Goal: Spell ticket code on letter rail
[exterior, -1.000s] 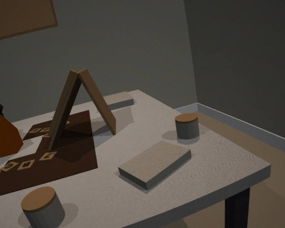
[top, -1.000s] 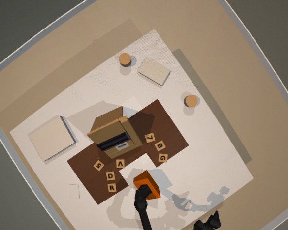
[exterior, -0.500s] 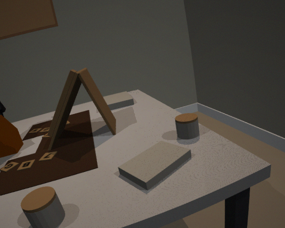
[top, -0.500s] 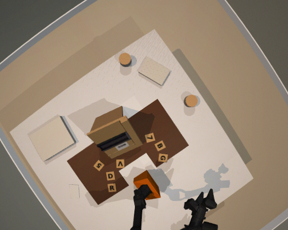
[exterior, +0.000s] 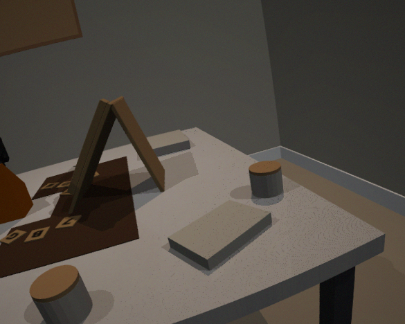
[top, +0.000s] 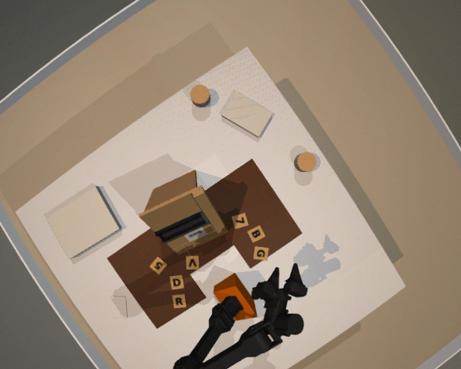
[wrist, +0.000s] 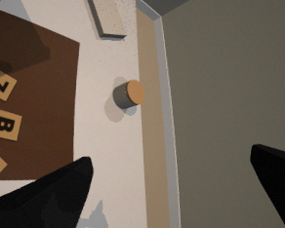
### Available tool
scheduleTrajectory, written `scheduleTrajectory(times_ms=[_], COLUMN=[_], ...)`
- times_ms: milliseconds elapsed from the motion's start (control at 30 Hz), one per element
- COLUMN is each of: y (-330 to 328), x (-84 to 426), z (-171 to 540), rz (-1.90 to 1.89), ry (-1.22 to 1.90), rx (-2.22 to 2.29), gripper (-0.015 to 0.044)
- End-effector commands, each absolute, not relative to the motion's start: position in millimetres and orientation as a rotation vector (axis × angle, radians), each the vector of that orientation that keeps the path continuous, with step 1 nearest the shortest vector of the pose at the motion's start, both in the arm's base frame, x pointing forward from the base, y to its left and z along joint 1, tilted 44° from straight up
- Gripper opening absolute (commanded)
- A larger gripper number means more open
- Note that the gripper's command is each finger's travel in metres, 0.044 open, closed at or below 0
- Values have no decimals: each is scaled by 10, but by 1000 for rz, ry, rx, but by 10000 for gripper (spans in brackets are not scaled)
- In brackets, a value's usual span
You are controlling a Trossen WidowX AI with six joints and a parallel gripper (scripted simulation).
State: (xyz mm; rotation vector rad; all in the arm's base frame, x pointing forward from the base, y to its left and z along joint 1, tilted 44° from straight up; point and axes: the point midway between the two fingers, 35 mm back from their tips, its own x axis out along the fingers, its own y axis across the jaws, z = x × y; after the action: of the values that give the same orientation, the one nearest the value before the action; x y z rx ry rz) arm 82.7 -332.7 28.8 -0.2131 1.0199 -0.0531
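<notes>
The tilted board carries a dark rail with no tile visible in it. The ticket below the rail is too small to read. Right of the board lie tiles 7, B and G. In front and to the left lie V, D, R and one reading 5 or S. My gripper is open and empty, raised beyond G toward the counter's right side.
A brown mat lies under the tiles. An orange block stands by the arm. Two lidded cans and a slab stand behind; a larger slab is left.
</notes>
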Motion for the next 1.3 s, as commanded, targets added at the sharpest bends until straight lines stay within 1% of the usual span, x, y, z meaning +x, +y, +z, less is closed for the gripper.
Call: scheduleTrajectory(times_ms=[0, 200, 367, 533, 733, 833, 1267], y=[-2863, -2251, -1683, -1097, -418, -296, -293], x=[1389, 1844, 2081, 2186, 2136, 2110, 2109], z=[350, 365, 353, 316, 241, 221, 221], rz=[-69, -45, -3, 57, 148, 163, 164], ry=[932, 850, 799, 769, 769, 773, 773], rx=[-80, 85, 237, 400, 600, 642, 643], gripper=[440, 440, 440, 440, 440, 440, 440])
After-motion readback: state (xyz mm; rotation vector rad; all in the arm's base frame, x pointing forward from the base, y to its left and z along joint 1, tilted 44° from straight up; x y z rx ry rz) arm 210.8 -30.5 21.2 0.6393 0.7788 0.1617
